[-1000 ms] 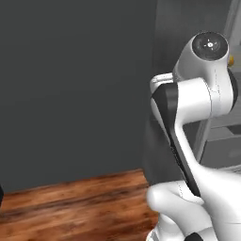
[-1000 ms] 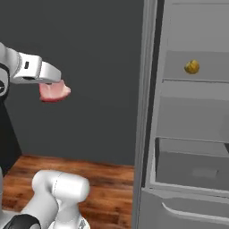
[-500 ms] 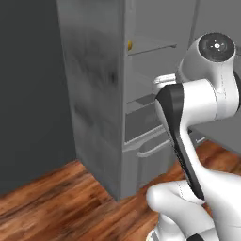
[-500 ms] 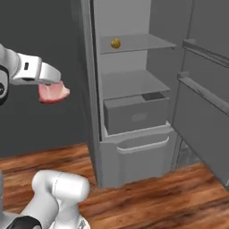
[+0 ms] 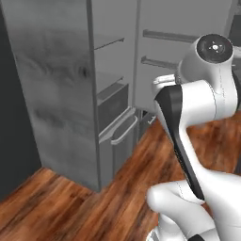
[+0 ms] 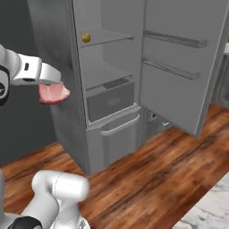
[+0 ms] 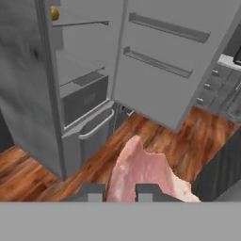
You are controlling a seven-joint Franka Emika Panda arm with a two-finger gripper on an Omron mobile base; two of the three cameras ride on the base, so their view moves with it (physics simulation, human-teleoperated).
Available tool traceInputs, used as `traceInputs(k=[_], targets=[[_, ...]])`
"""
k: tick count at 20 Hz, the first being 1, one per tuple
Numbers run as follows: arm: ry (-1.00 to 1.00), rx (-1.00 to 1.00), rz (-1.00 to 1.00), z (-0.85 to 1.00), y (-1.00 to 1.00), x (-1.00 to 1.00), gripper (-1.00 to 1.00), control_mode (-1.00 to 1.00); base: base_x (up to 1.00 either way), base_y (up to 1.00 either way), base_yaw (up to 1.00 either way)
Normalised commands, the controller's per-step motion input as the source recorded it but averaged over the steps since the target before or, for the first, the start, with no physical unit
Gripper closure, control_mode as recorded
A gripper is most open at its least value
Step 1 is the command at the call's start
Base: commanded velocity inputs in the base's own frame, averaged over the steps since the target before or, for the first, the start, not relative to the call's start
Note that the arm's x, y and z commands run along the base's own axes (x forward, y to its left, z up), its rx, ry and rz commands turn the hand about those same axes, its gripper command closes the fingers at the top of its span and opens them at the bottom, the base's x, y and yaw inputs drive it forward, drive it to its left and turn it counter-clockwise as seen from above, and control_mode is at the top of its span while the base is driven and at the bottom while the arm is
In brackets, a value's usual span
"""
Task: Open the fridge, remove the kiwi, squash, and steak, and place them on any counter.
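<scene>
Fridge (image 6: 67, 89): upper left to centre of the right base view, standing open; door (image 6: 179, 67) swung to the right, two bar shelves on its inner face. Grey shelves inside, a drawer (image 6: 109, 100) below them, a lower front with a curved handle beneath.
Floor (image 6: 147, 179): brown wood planks across the lower frame.
Counter (image 6: 210, 210): marble corner at lower right of the right base view, well apart from the fridge.
Steak (image 7: 141, 174): pink slab at lower centre of the hand view, between the finger tips; in the right base view at left, hanging off the hand, clear of the fridge.
Gripper (image 7: 120, 193): jaws narrowly parted, closed on the steak.
Squash (image 6: 86, 38): small yellow lump on the upper shelf, upper left of centre.
</scene>
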Motion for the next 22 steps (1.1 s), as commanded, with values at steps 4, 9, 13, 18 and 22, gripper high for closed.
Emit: traceInputs(k=[4,9,13,18,22], targets=[[0.00,0.00,0.00,0.00,0.00,0.00,1.00,1.00,-0.69,0.37,-0.65],[0.00,0.00,0.00,0.00,0.00,0.00,1.00,1.00,-0.70,0.00,-0.62],[0.00,0.00,0.00,0.00,0.00,0.00,1.00,1.00,-0.40,-0.14,-0.52],[0.00,0.00,0.00,0.00,0.00,0.00,1.00,1.00,0.20,-0.48,-0.06],[0.00,0.00,0.00,0.00,0.00,0.00,1.00,1.00,0.04,-0.84,0.00]])
